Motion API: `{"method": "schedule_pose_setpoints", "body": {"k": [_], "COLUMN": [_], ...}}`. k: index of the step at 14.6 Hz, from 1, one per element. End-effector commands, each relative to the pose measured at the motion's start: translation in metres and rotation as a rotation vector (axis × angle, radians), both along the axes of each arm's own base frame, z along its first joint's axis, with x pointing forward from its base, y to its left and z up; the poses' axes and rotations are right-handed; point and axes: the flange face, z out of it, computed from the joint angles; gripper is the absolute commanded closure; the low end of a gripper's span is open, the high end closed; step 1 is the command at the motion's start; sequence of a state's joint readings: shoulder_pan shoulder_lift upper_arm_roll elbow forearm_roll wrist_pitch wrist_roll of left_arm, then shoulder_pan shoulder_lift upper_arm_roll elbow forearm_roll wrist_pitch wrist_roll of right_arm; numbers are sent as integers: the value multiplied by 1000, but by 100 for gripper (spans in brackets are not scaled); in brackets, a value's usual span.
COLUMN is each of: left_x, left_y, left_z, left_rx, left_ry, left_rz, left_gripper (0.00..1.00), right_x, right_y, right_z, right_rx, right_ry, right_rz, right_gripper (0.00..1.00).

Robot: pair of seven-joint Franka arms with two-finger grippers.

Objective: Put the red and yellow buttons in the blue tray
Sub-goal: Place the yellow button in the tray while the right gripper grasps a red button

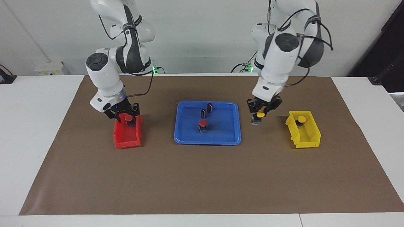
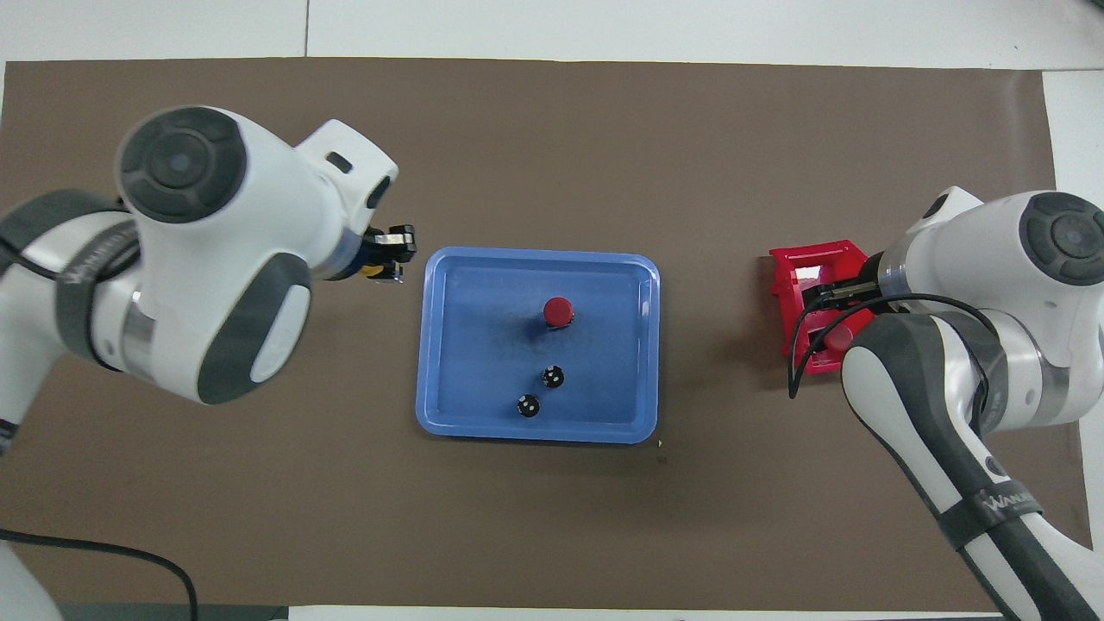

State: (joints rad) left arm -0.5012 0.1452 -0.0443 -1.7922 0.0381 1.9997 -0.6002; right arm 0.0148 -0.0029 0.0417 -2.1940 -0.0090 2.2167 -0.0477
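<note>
Across the facing view from its left edge: right claw (image 1: 123, 117) down in the red bin (image 1: 127, 136) at the right arm's end of the tabletop (image 1: 202, 176), fingers set around a red button (image 1: 128, 118), still open, not yet closed on it. Next, blue tray (image 1: 189, 138) at mid-tabletop, holding one red-capped button (image 1: 203, 125) and two dark capless cylinders (image 1: 206, 111) nearer the robots. Then left claw (image 1: 261, 113) between tray and yellow bin (image 1: 311, 134), clamped on a yellow button (image 1: 260, 115), raised off the tabletop. Last, second yellow button (image 1: 301, 120) inside the yellow bin.
</note>
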Motion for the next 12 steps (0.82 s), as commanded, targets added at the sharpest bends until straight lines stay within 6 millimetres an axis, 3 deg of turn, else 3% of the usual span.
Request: {"method": "schedule_pose_setpoints", "body": {"k": [1,6,10,11,12], "left_x": [-5,-18,-25,-25,-26], "left_y": [-24,-65,-75,-75,-76], "left_z": [-49,-109,-120,-120,-120], "left_rx": [5,-2,0,1,0], "left_ry": [-18,-5,2,2,2], "left_rz": [24,30,24,24,21], "left_gripper": [98,98,98,94,76], "right_x": [-16,-29,-36,-37,-37], "right_y": [-11,-10,-9,-9,-9], "right_z": [-7,-26,-33,-32,-32], "right_rx": [9,10,8,8,8], "right_ry": [-26,-20,-1,-3,-3], "right_rz": [1,-3,4,6,6], "right_gripper": [32,35,36,36,36]}}
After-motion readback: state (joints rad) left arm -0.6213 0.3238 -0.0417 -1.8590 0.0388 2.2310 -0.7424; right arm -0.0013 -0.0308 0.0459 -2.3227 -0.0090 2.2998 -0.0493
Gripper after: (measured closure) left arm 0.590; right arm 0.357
